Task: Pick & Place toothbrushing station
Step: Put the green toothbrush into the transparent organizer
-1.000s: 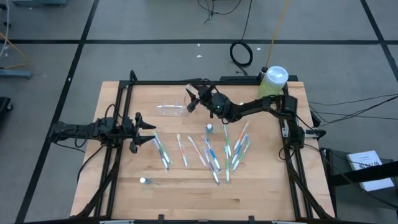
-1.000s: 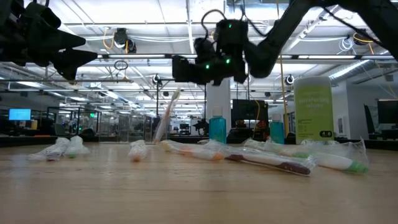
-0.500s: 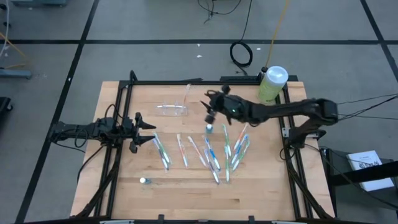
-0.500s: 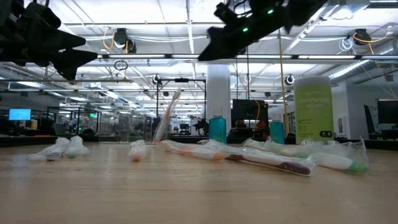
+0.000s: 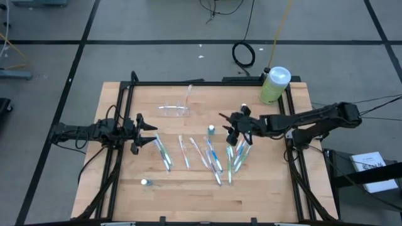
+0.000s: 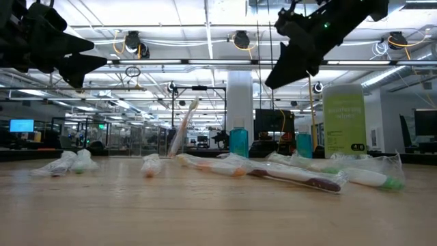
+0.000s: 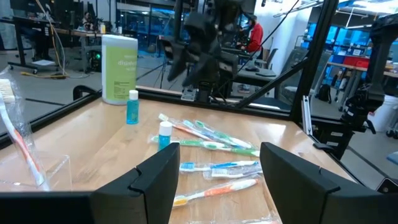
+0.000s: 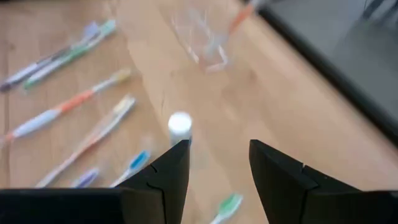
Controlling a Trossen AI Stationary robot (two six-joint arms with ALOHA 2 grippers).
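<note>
Right gripper (image 5: 230, 125): it is hanging above the table, over the heap of wrapped toothbrushes (image 5: 213, 154), beside the small blue bottle (image 5: 211, 130). A second ago it was reaching far over to the toothbrushing station; now the arm is pulled back toward its own side.
Right fingers: they are standing apart with clear space between them in the right wrist view, and they are carrying nothing.
Toothbrushing station (image 5: 174, 110): the clear holder is resting on the far part of the table, in the same place as before, well apart from both grippers. One toothbrush (image 5: 189, 94) is leaning up from its end.
Left gripper (image 5: 146, 132): it is waiting at the left edge of the table, not moving, with its fingers spread and empty.
Green bottle (image 5: 274, 85): it is standing at the far right corner, untouched.
Meaning of the change: it seems that one brush is already delivered into the holder, and the right arm is coming back for the next one. I am judging that the task is only at the beginning, because many brushes are still lying on the table.
Risk: the wrapped brushes are lying close together and crossing, so taking only one may be difficult.
</note>
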